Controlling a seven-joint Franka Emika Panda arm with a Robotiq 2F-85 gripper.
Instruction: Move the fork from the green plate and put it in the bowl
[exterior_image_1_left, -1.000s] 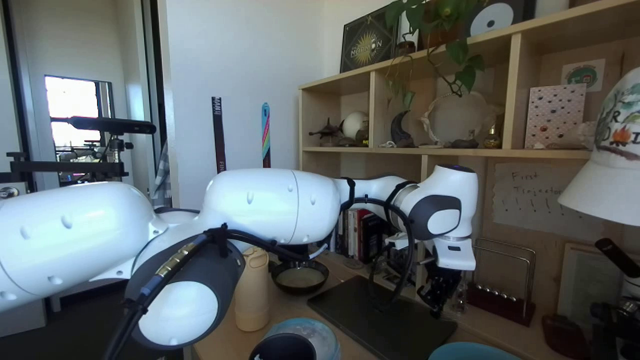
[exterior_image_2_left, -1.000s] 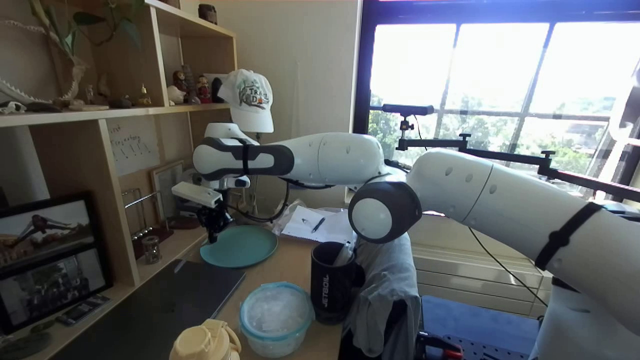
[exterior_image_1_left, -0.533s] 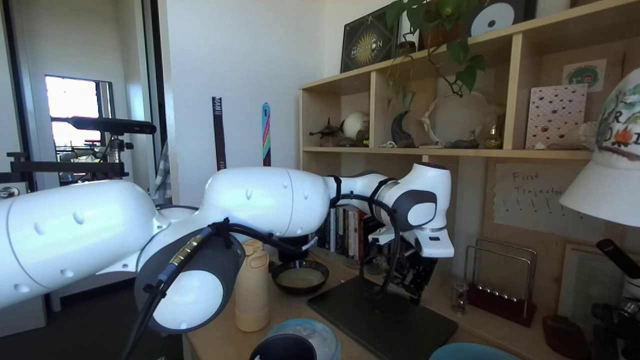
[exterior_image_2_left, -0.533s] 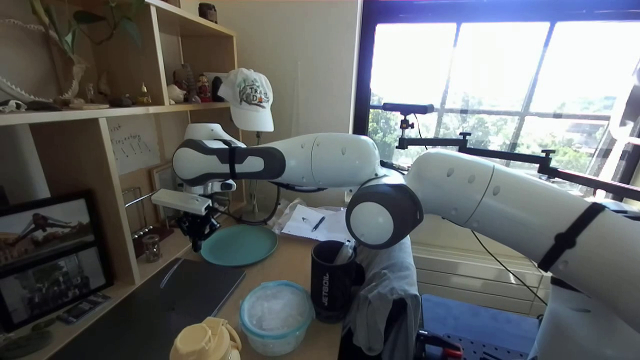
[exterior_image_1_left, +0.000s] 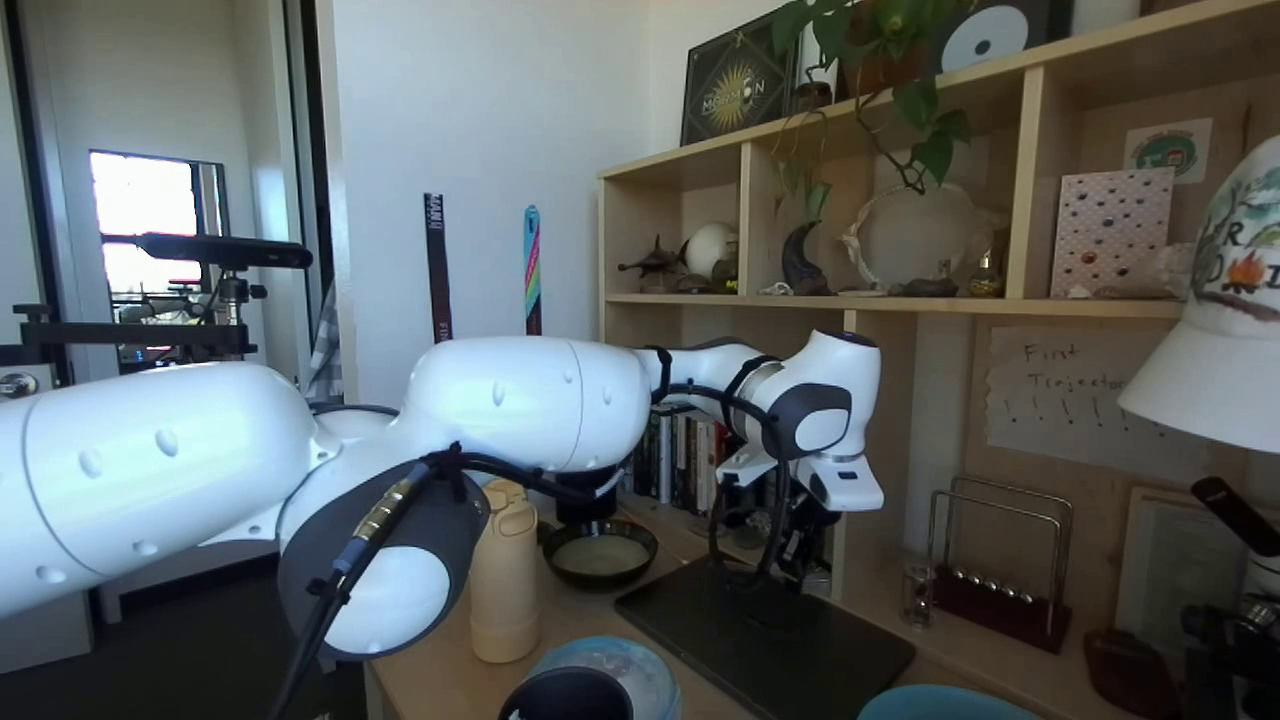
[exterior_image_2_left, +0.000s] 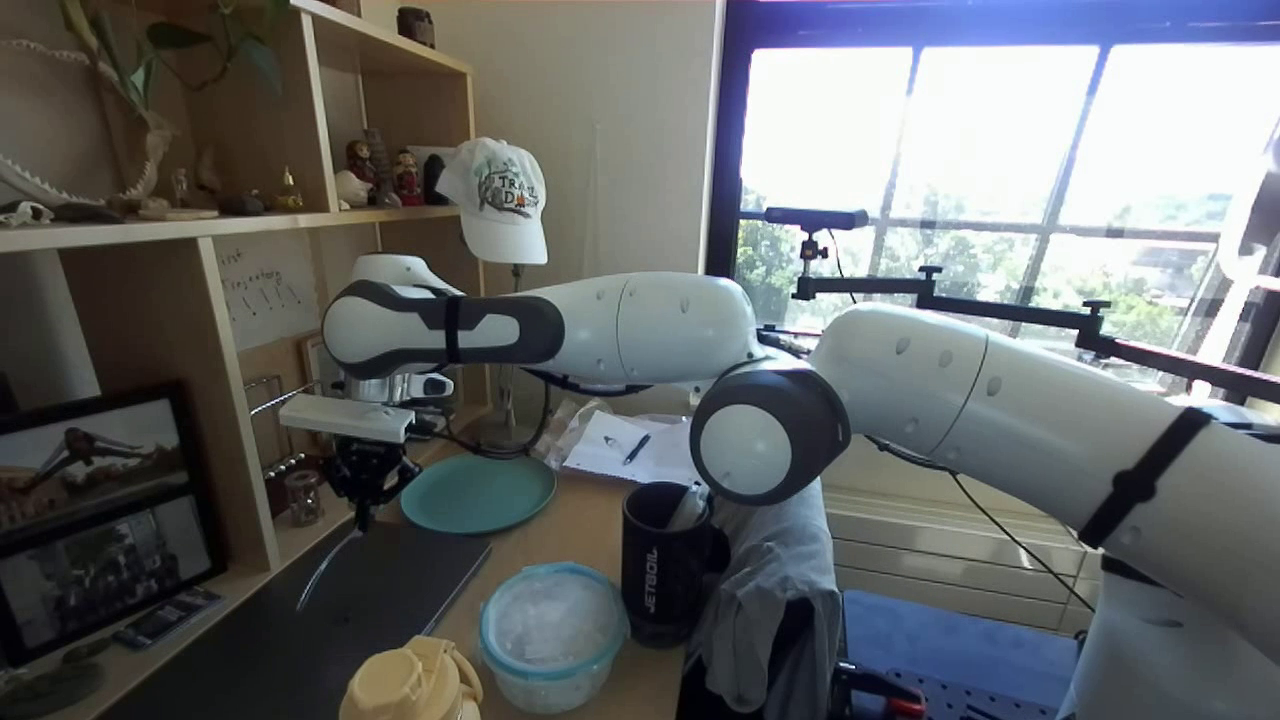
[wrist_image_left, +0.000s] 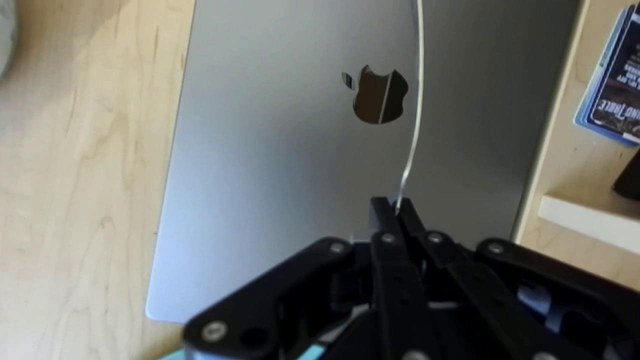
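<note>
A thin silver fork (wrist_image_left: 419, 100), seen edge-on, reaches forward from the tips of my gripper (wrist_image_left: 398, 204), which is shut on its end. In an exterior view the fork (exterior_image_2_left: 326, 572) slants down from the gripper (exterior_image_2_left: 363, 522) above the dark laptop. The green plate (exterior_image_2_left: 478, 495) stands behind the gripper with nothing visible on it; a sliver of the plate (exterior_image_1_left: 940, 706) shows in an exterior view. Past the laptop's far end, a black bowl (exterior_image_1_left: 600, 579) with a pale inside sits on the table, apart from the gripper (exterior_image_1_left: 797, 580). The wrist view does not show the bowl.
The closed laptop (wrist_image_left: 280, 165) lies below the gripper. A cream bottle (exterior_image_1_left: 504, 590) stands close beside the bowl. A lidded container (exterior_image_2_left: 553, 640) and a black mug (exterior_image_2_left: 665, 570) stand along the table's edge. The shelf unit (exterior_image_1_left: 925, 450) with a glass jar (exterior_image_2_left: 304, 497) borders the other side.
My gripper has moved away from the green plate, out over the laptop and nearer the bowl. It has turned, and the held fork now shows clearly in an exterior view.
</note>
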